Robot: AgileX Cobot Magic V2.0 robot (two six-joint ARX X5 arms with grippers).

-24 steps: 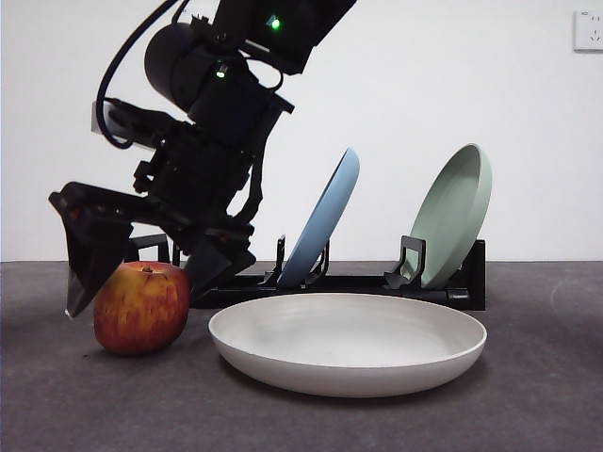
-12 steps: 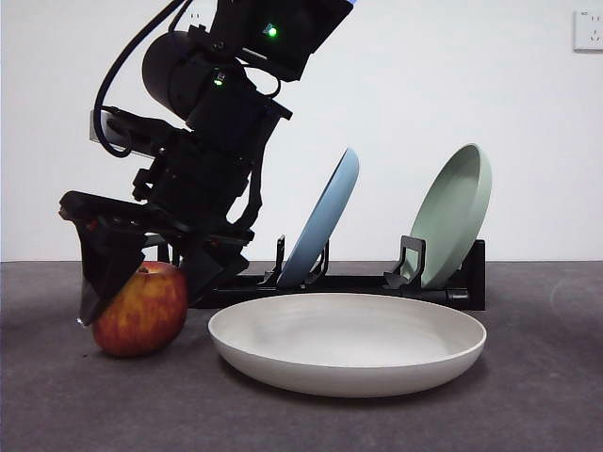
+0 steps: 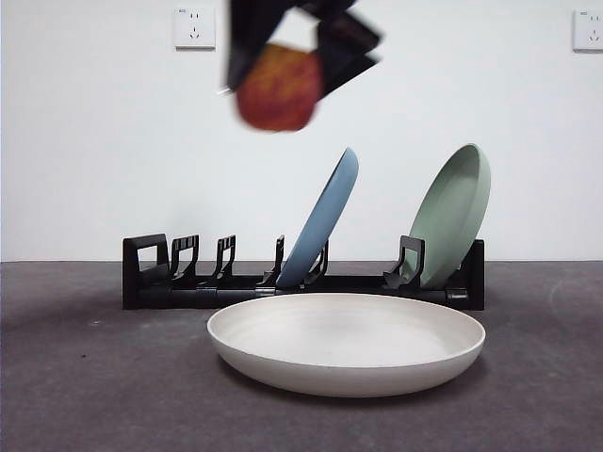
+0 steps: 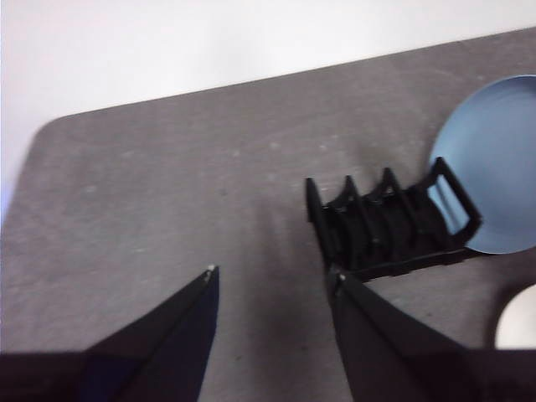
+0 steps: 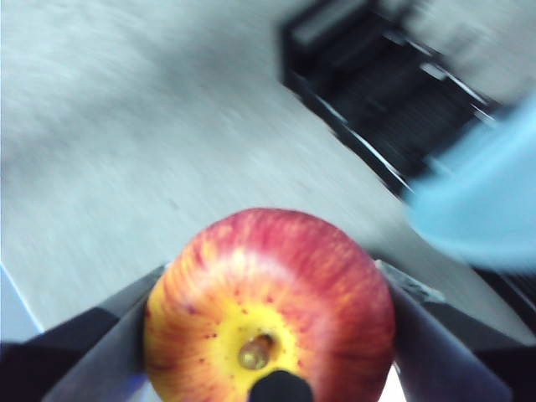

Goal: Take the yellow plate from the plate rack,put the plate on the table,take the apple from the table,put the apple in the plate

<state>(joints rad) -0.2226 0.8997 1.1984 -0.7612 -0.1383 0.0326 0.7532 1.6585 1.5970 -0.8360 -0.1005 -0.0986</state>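
A dark grey, matte, slightly mottled table fills the foreground beneath a plain white wall carrying two white sockets, one at upper left and one at the right edge. Along the back of the table runs the long, low black plate rack with its pairs of upright slotted prongs; a tilted light blue round plate leans in a slot near the middle and a pale green round plate leans at the right end, while the slots on the left stand unfilled. Just in front of the rack, the wide, shallow, matte cream-coloured yellow plate lies flat on the table, right way up, with nothing in it.

High above the rack's left half, blurred by motion, the right gripper carries the squat red apple streaked with yellow-orange, well clear of the table and up and to the left of the cream plate. From the right wrist camera the apple is seen stem dimple toward the lens, pinched between the two black jaws, one pressed to each side.

The left gripper hangs over bare table near the rack's blocky end, its two black jaws spread apart and holding nothing, the blue plate showing beyond.
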